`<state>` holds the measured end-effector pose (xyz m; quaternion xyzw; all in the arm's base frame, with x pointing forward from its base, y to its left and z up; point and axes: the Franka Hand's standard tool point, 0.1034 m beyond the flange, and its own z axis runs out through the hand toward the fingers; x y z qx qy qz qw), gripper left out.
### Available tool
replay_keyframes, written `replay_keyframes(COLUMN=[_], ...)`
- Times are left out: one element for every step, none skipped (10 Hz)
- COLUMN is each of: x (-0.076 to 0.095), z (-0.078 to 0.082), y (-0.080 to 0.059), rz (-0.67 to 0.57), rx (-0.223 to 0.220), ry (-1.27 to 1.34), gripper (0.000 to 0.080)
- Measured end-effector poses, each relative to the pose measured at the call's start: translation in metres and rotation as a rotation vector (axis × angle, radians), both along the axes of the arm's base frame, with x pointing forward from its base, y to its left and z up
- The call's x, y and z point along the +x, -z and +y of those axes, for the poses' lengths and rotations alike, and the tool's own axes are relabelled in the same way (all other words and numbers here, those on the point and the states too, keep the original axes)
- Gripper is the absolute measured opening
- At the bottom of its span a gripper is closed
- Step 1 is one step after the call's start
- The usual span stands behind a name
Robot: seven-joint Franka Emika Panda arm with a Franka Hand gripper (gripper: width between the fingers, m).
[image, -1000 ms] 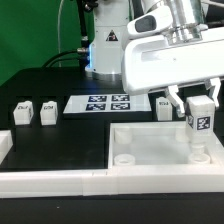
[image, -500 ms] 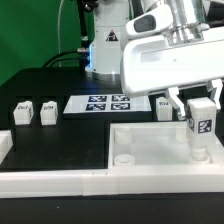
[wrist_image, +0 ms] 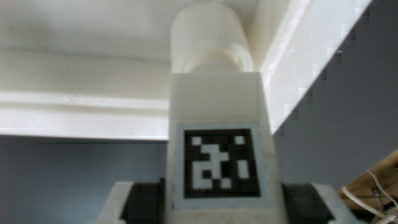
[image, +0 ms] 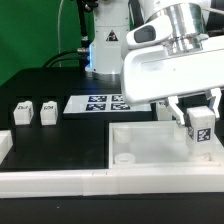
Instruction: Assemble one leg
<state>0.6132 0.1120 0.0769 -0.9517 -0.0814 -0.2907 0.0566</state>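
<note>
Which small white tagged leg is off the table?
The small white plastic leg gripped in the jaws over the white tray; the others stand on the black table.

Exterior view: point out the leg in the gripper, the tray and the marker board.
leg [image: 200, 122], exterior view, on its tagged face.
tray [image: 150, 150], exterior view, on its bare floor.
marker board [image: 100, 102], exterior view, on its printed top.

Your tray [image: 150, 148] lies at the front of the table [image: 60, 140], toward the exterior view's right. Over its near right corner the leg [image: 200, 124] stands upright, clamped between the fingers of the gripper [image: 197, 112]. Behind the tray, mid-table, lies the marker board [image: 100, 103]. Left of that board you have two legs [image: 22, 112] side by side, well apart from the tray.
</note>
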Motion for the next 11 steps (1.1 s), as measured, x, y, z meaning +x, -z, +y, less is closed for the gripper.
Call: replay_keyframes(x=[0.0039,0.0045,0.0045,0.0045,0.0033,0.0032,0.0032,0.0031,0.0031,0.0031,0.0031], z=[0.0005,0.0009,0.0006,0.0006,0.0008,0.0007,0.0007,0.0008,0.0007,0.0007,0.0007], y=[0.0001,-0.0002,-0.0004,-0.0001,0.0017,0.0018,0.0019,0.002,0.002,0.0021,0.0021], rz=[-0.016,-0.016,-0.013,-0.01,-0.001,-0.001,-0.001,-0.001,-0.001,-0.001,-0.001], rx=[0.002,0.002,0.002,0.002,0.002,0.002,0.002,0.002,0.002,0.002,0.002], ry=[0.003,0.004,0.006,0.006,0.004,0.004,0.004,0.004,0.004,0.004,0.004], gripper=[0.0291,0.0291,0.0291,0.0292,0.0292,0.0502,0.0502,0.0617,0.064,0.064,0.0648])
